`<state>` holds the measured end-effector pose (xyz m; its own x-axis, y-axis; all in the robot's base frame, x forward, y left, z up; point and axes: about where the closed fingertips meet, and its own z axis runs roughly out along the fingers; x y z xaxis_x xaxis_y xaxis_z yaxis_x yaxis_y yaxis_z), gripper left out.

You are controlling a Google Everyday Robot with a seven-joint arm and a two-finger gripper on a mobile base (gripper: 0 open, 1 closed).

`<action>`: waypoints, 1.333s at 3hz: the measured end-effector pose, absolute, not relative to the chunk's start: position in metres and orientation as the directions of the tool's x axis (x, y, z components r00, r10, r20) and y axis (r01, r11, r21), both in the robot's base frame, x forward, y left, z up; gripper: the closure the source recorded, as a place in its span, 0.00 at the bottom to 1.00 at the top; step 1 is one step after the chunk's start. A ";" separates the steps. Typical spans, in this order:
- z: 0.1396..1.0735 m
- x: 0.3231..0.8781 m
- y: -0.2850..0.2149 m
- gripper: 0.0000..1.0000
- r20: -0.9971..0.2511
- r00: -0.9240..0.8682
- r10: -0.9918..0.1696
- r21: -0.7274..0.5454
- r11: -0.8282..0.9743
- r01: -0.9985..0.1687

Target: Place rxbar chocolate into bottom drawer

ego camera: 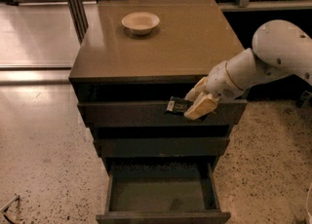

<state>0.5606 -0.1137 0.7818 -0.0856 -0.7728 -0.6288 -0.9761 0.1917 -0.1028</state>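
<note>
My gripper [196,102] is shut on the rxbar chocolate [177,105], a flat black-wrapped bar with white markings at its left end. It holds the bar in the air in front of the top drawer's dark front, off the cabinet's front edge. The bottom drawer [161,196] is pulled open below, showing a dull greenish-brown floor with nothing in it. The bar hangs well above the drawer, roughly over its middle-right.
A cream bowl [140,22] sits at the back left of the cabinet top [185,43]. The two upper drawers [156,130] are shut. A dark metal post [73,1] stands left of the cabinet. Speckled floor lies on both sides.
</note>
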 end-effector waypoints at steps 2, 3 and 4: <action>0.716 0.567 -0.121 1.00 -0.619 -0.102 -0.779 -0.141 0.238 -0.961; 0.718 0.566 -0.116 1.00 -0.607 -0.082 -0.790 -0.158 0.221 -0.962; 0.676 0.559 -0.124 1.00 -0.563 -0.040 -0.826 -0.209 0.188 -0.960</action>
<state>0.5593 -0.1244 0.6763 -0.0395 -0.8258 -0.5626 -0.9596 0.1884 -0.2092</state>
